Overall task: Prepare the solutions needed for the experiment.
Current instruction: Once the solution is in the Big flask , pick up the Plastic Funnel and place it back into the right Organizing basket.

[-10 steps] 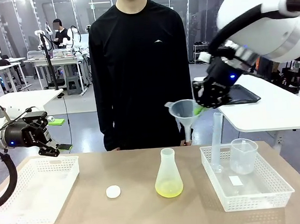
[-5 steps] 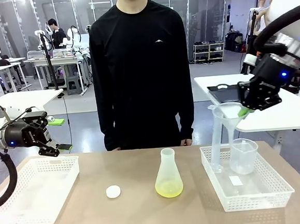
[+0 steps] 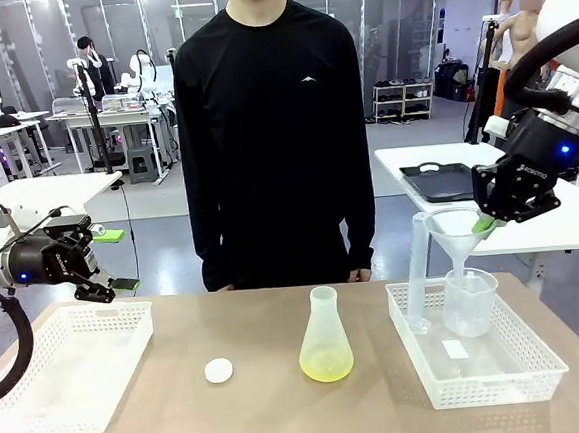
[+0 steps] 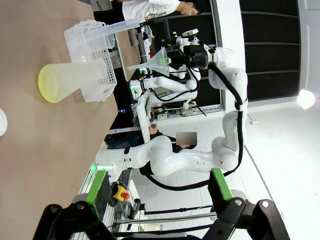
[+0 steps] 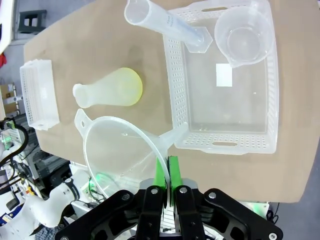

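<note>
The solutions are a shallow layer of pale yellow-green liquid (image 3: pixel 327 368) in the bottom of a clear conical flask (image 3: pixel 324 324) standing at mid-table. From the right wrist, the same flask (image 5: pixel 107 90) appears from above. My right gripper (image 3: pixel 485 226) is shut on the rim of a clear funnel (image 3: pixel 456 240), which hangs over the right tray with its stem just above the beaker (image 3: pixel 470 304). The funnel (image 5: pixel 124 150) rim sits pinched between the green pads (image 5: pixel 160 172). My left gripper (image 3: pixel 90 283) is open, with nothing in it, above the left tray; its fingers (image 4: pixel 98 184) stand wide apart.
The white mesh tray (image 3: pixel 542 365) on the right holds a tall graduated cylinder (image 3: pixel 417 272) and the beaker. Another white tray (image 3: pixel 25 418) sits at the left. A small white cap (image 3: pixel 218 371) lies left of the flask. A person in black stands at the far edge.
My right gripper carried the funnel rightward and down, from near the middle in front of the person to over the right tray above the beaker. The left arm stayed still.
</note>
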